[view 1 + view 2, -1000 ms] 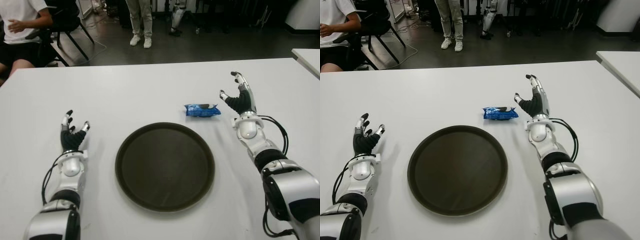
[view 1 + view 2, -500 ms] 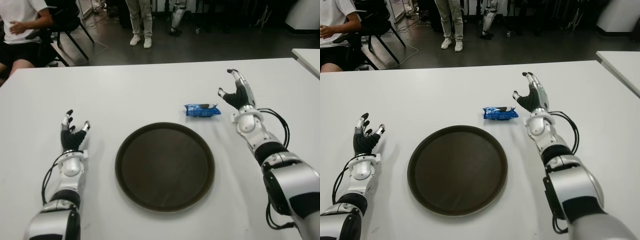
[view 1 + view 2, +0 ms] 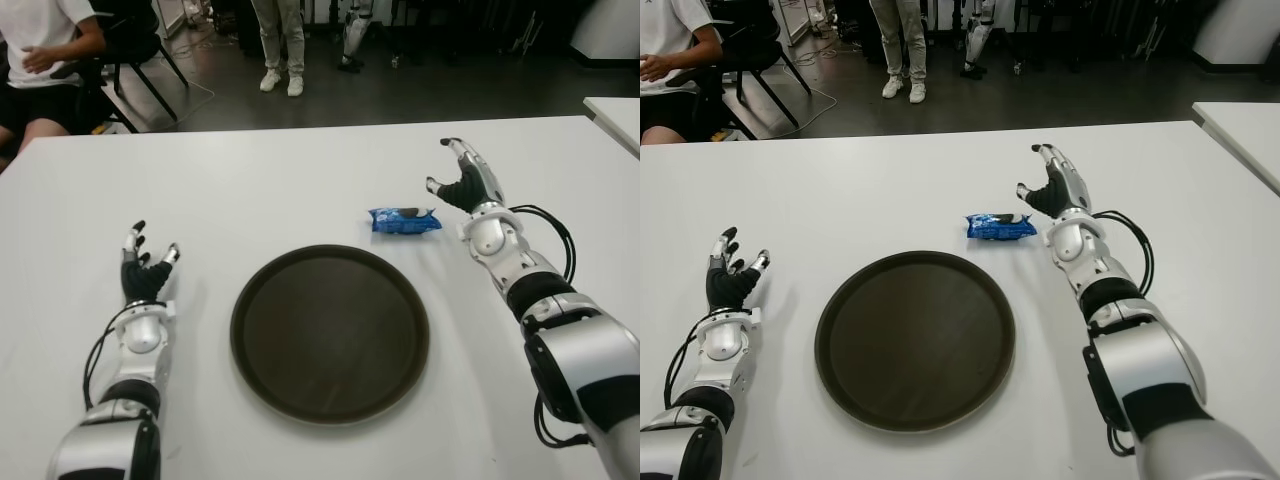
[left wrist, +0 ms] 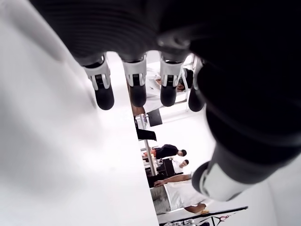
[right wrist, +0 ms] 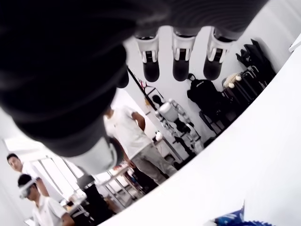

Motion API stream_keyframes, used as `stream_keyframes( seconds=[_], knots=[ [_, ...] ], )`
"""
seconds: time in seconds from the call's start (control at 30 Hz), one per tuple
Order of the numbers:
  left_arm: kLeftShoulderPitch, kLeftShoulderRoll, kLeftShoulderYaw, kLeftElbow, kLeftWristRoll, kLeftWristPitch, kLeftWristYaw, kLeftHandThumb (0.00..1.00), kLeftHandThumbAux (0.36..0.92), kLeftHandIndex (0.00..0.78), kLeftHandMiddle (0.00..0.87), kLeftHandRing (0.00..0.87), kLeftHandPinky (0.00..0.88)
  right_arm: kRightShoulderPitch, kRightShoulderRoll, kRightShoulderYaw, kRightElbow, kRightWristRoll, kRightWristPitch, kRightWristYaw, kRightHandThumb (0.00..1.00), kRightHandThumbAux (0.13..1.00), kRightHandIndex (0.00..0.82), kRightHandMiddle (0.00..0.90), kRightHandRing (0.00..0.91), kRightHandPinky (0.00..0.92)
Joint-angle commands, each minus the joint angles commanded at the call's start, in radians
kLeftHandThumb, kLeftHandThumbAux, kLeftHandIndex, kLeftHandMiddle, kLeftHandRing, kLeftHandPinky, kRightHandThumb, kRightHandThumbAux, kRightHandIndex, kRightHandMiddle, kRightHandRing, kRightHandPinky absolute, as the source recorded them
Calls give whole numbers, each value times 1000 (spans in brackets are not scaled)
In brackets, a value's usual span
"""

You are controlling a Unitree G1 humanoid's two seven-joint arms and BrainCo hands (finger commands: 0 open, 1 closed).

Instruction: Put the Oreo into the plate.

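Since a second earlier, the right hand [image 3: 463, 182] had travelled farther from the robot and slightly toward its left across the tabletop [image 3: 300, 190], while the Oreo [image 3: 404, 220], the plate [image 3: 330, 333] and the left hand [image 3: 146, 270] lay as before.

From the left eye, the blue Oreo packet sat on the tabletop just beyond the plate's far right rim, not on it. The right hand stood close on the packet's right side and a little beyond it, apart from it, fingers spread and holding nothing. The left hand showed well to the left of the plate, fingers extended and empty.

From the right eye, the same layout held: the packet lay between the plate and the right hand, nearer the hand, with a strip of bare tabletop separating them. A seated person [image 3: 670, 60] and a standing person's legs [image 3: 898, 50] showed past the tabletop's far edge.

From the left wrist, the fingertips [image 4: 104, 96] hung straight and open over white tabletop, grasping nothing.

From the right wrist, the fingertips [image 5: 151, 69] were likewise extended and empty, and a corner of the blue packet [image 5: 230, 220] showed at the frame's edge, clear of the fingers.
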Motion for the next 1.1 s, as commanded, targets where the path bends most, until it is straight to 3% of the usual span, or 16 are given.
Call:
stream_keyframes(
  seconds=[0.37, 0.9, 1.1],
  knots=[
    [1, 6, -9, 18, 15, 25, 17, 0, 732, 39, 36, 9, 1, 1, 13, 48, 21, -48, 29, 22, 452, 730, 0, 58, 59, 76],
    [-1, 8, -10, 29, 21, 27, 12, 0, 758, 43, 41, 16, 6, -16, 15, 94, 27, -90, 48, 35, 377, 731, 0, 14, 11, 31],
    [-1, 3, -11, 27, 23, 26, 20, 0, 733, 34, 31, 8, 0, -23, 14, 105, 26, -96, 45, 38, 383, 739, 0, 11, 13, 42]
  ],
)
